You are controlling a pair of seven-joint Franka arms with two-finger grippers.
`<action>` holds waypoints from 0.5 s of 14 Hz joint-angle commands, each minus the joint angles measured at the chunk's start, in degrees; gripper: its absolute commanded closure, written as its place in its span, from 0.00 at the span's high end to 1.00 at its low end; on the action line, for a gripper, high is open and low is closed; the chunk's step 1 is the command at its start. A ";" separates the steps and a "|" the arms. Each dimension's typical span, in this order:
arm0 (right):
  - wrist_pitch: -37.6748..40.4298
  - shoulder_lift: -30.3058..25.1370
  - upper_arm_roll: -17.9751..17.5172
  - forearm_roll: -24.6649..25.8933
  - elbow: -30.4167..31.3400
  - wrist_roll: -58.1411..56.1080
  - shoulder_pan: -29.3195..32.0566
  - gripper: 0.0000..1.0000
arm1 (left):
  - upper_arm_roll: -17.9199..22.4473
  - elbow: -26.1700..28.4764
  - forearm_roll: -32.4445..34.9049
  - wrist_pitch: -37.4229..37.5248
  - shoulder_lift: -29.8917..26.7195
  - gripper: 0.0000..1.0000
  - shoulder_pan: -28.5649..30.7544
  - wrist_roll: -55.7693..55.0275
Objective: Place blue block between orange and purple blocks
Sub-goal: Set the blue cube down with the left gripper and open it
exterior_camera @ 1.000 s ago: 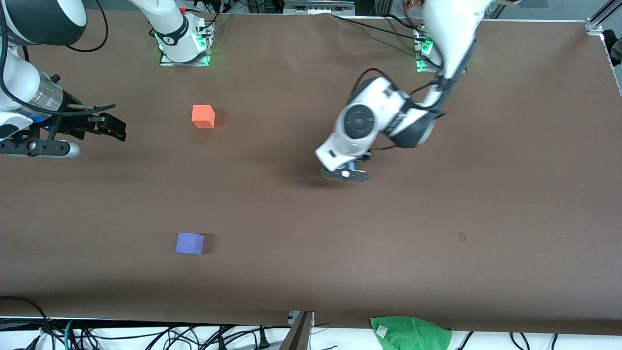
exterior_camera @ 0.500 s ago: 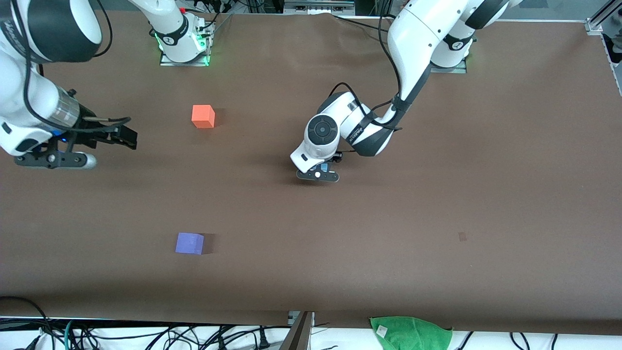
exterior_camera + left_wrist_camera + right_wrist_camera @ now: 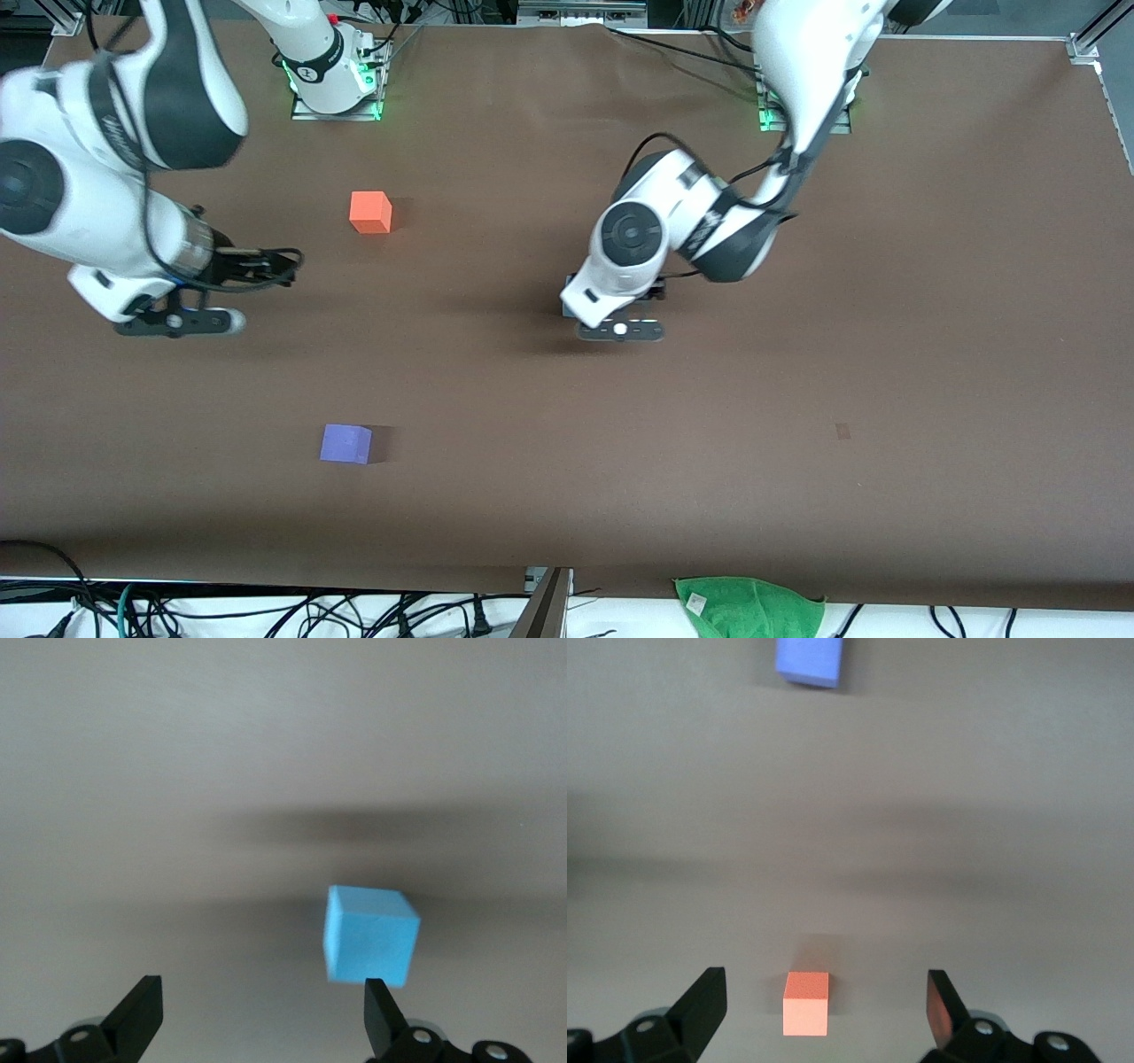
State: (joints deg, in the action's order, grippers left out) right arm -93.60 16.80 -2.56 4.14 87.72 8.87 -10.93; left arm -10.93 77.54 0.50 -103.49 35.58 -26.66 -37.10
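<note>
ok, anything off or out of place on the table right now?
Nothing damaged or spilled. The blue block sits off-centre by one finger of the open left gripper, not between the fingers. The orange block and purple block sit square and apart. The right gripper hangs open over the orange block.

Wide table covered in matte brown sheet (image 3: 930, 292). Small bright orange-red matte cube (image 3: 370, 212) sits on it, toward the right arm's end. Small violet-purple matte cube (image 3: 345, 443) well apart from the orange cube, nearer the front camera, roughly in line with it. Small light sky-blue matte cube (image 3: 370, 935) rests on the brown surface too, seen clearly only in the left wrist view.
</note>
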 commanded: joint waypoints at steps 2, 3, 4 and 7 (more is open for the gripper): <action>0.53 1.39 0.10 2.11 -0.62 0.19 -4.18 1.00 | -0.23 1.56 0.47 8.72 -9.02 1.00 8.35 12.09; 0.35 1.65 0.02 -0.07 -0.79 0.10 -4.27 1.00 | -0.40 1.47 0.38 10.66 -11.13 1.00 10.90 16.48; 0.00 2.26 -0.07 -3.23 -0.97 0.79 -4.62 1.00 | -0.32 1.47 0.38 12.42 -13.15 1.00 13.02 20.27; -6.74 7.61 -0.42 -8.79 -2.72 9.09 -8.65 1.00 | -0.23 1.38 0.38 17.69 -18.08 1.00 20.39 29.95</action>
State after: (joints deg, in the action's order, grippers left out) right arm -97.36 20.07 -2.79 -2.38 87.57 11.31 -16.83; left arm -10.45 77.44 0.56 -88.54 21.41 -10.48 -13.23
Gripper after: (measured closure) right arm 0.000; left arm 0.000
